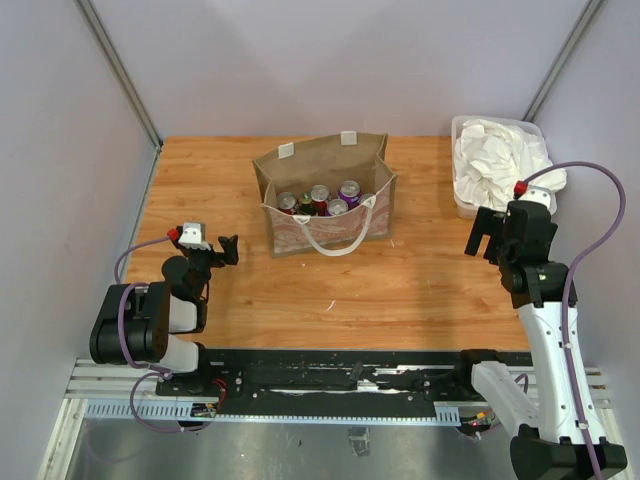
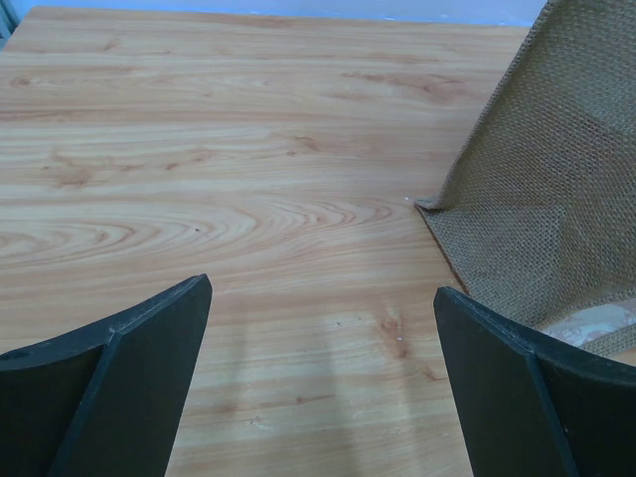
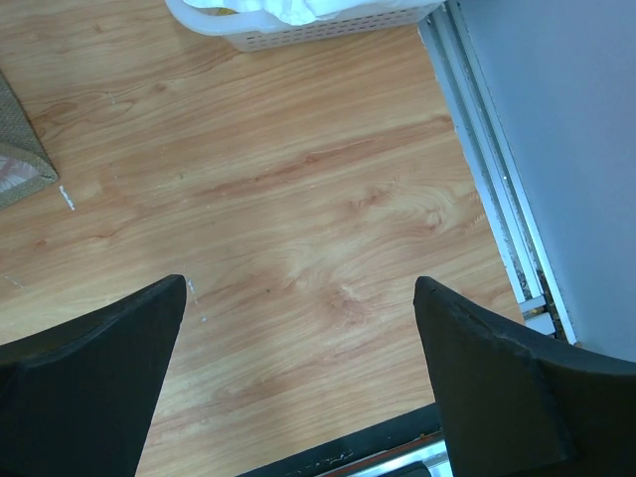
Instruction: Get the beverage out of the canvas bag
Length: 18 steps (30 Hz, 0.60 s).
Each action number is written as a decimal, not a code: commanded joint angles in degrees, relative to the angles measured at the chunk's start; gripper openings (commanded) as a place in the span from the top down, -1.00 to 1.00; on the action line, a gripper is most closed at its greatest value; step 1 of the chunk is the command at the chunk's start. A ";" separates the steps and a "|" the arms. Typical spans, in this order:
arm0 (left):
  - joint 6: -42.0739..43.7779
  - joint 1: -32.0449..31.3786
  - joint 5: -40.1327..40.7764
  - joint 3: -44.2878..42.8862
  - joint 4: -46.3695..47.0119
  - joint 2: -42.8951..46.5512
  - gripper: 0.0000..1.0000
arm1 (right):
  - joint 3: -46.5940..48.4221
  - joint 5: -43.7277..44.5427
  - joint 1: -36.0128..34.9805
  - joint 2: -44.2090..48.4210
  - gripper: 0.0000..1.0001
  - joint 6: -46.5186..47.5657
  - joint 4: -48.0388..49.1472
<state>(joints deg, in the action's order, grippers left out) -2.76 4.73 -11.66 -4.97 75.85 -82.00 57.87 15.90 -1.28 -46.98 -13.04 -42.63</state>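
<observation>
The tan canvas bag [image 1: 325,192] stands open at the table's middle back, white handle hanging over its pale patterned front. Several beverage cans [image 1: 322,199] stand inside, tops showing. My left gripper [image 1: 224,250] is open and empty, low over the table left of the bag; its wrist view shows the bag's woven side [image 2: 556,179] at the right, beyond the gripper [image 2: 323,298]. My right gripper [image 1: 483,235] is open and empty, raised to the right of the bag; its wrist view shows a bag corner [image 3: 20,159] at far left, away from the gripper [image 3: 298,288].
A clear plastic bin of white cloth [image 1: 500,165] stands at the back right, also at the top of the right wrist view [image 3: 298,20]. Grey walls enclose the wooden table [image 1: 420,290]. A black rail [image 1: 340,378] runs along the near edge.
</observation>
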 commanded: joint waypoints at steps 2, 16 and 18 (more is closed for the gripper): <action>0.99 -0.25 0.23 -0.48 1.94 0.27 -0.99 | -1.02 2.83 -0.74 0.65 -0.96 0.44 -1.68; 1.00 -0.26 0.24 -0.48 2.00 0.26 -0.99 | -1.49 0.32 -0.74 2.34 -0.97 1.66 0.26; 1.00 -0.25 0.23 -0.48 1.94 0.30 -0.99 | -1.40 -1.98 -0.74 3.24 -0.97 2.29 1.74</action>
<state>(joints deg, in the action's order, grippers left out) -2.76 4.73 -11.66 -4.97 75.85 -82.00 56.66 16.73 -1.28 -45.91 -12.23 -43.33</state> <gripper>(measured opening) 0.994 0.984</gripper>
